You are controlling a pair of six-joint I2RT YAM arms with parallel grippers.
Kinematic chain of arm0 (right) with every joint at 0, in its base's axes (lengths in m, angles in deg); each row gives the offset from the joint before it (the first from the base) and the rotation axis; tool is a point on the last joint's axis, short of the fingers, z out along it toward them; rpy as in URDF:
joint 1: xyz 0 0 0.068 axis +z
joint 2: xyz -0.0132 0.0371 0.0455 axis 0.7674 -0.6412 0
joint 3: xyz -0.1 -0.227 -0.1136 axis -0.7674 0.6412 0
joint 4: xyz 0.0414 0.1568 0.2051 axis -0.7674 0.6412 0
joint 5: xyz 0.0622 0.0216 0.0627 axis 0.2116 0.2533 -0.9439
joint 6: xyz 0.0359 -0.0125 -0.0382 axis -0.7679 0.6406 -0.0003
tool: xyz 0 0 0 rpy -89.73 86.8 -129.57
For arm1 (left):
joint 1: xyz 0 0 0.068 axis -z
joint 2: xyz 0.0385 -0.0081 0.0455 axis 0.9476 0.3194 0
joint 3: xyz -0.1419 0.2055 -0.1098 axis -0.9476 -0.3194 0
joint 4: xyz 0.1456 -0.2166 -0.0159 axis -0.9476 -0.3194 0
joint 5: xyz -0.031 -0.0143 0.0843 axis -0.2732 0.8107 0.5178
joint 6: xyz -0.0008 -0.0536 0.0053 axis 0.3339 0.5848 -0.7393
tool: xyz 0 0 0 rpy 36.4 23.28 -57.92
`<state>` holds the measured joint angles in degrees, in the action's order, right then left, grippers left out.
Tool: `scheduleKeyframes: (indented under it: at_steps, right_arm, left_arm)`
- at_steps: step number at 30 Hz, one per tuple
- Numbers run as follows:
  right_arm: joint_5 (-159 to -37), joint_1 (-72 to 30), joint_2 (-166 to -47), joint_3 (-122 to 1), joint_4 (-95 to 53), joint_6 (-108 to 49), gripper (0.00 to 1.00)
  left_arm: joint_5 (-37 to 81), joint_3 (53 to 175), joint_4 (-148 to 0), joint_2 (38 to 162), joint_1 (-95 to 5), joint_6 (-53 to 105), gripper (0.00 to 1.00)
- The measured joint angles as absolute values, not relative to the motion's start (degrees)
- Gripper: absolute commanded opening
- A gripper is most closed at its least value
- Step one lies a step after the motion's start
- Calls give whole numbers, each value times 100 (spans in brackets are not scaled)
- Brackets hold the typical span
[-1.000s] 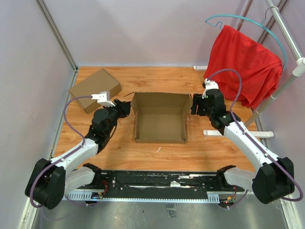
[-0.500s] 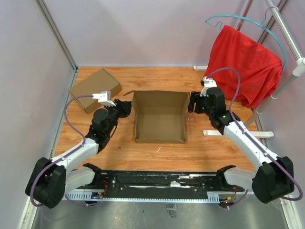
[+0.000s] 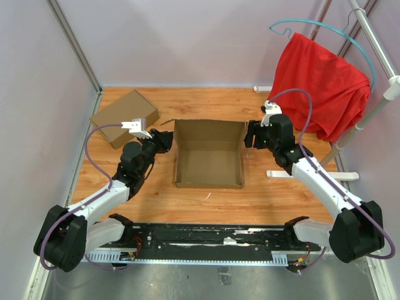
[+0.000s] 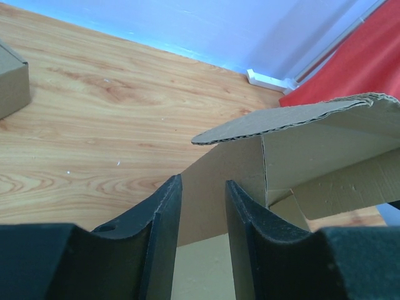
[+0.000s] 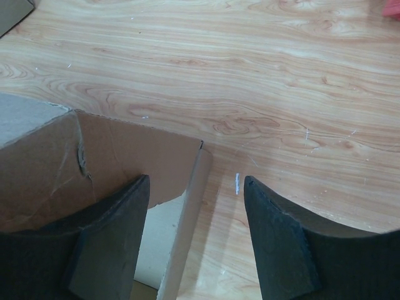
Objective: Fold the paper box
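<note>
The paper box (image 3: 209, 156) lies open in the middle of the table, brown cardboard with its walls standing. My left gripper (image 3: 167, 139) is at the box's far left corner. In the left wrist view its jaws (image 4: 203, 200) stand a little apart, with a cardboard panel (image 4: 212, 194) showing in the gap and a raised flap (image 4: 300, 122) above. My right gripper (image 3: 250, 134) is at the far right corner. It is open (image 5: 195, 181), and the right wall's edge (image 5: 190, 212) runs up between its fingers without touching them.
A second, closed cardboard box (image 3: 124, 116) sits at the back left. A red cloth (image 3: 322, 81) hangs from a hanger on a rack at the right, whose white foot (image 3: 312, 175) lies beside my right arm. Pale walls close in the sides and back.
My right gripper has crept left and back toward the box's far right corner. The left arm has barely moved.
</note>
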<state>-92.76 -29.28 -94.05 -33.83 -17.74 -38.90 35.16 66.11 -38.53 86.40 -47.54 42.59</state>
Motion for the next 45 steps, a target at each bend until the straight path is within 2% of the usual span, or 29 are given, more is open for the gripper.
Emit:
scheduleKeyframes:
  at_steps: [13, 26, 38, 45]
  right_arm:
    - [-9447, -2924, -9252, -3150, -1790, -3890, 61]
    - [-9375, -2764, -8647, -2505, -1545, -3927, 60]
    - [-8199, -2757, -7478, -2404, -677, -4086, 58]
    - [-7458, -2757, -7814, -3460, -476, -3874, 59]
  left_arm:
    - [3433, 6445, -3879, 8426, -4754, 4305, 38]
    - [3477, 5586, -4611, 7069, -4752, 4432, 37]
    - [3726, 5465, -5302, 6135, -4749, 4478, 37]
    - [3957, 5406, -5414, 6122, -4749, 4482, 37]
